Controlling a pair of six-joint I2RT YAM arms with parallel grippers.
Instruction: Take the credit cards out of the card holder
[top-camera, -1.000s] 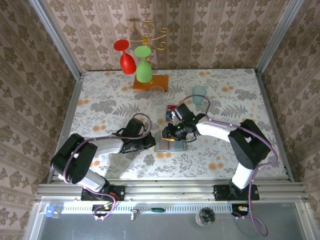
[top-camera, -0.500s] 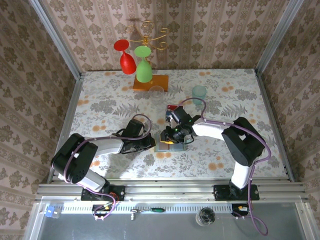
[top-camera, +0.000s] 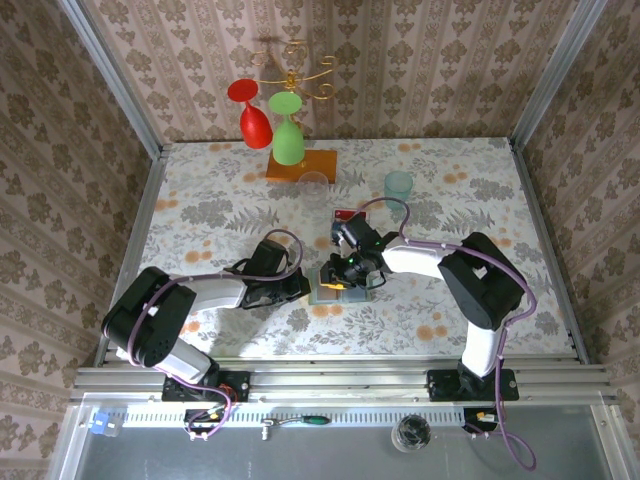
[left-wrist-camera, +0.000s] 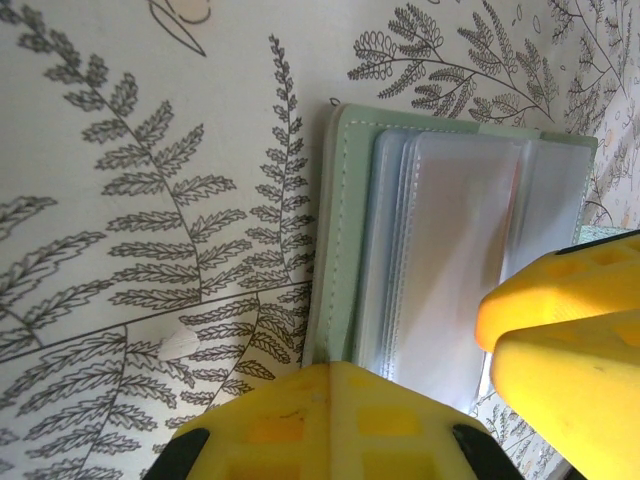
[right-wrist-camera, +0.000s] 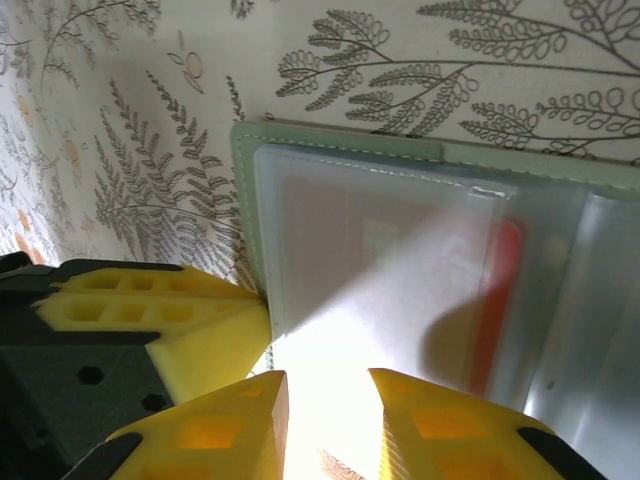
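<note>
Pressure comes from the left: the left gripper (top-camera: 298, 287), jaws together, rests its yellow tips on the left edge of the small pale grey-green fold-open card holder (left-wrist-camera: 340, 200). The holder lies open and flat near the middle of the floral tabletop (top-camera: 200, 200), a touch toward the near edge. Moving across, a stack of clear plastic sleeves (left-wrist-camera: 450, 230) covers the panel, and through one of them a thin red credit card (right-wrist-camera: 505, 290) shows, sitting toward the fold. Over to the right gripper (right-wrist-camera: 327, 388): jaws a narrow gap apart at the sleeves' near edge, a glossy leaf seeming to run between them, though I cannot tell whether they bite it. My read is that the job now is getting that red card out. Doing it well means the left tips bear straight down so the holder can't skid or fold shut. The right fingers should go for the card's own edge rather than the slippery film, then draw it along the pocket's opening, low and straight. Pull at an angle and the whole holder likely lifts.
</note>
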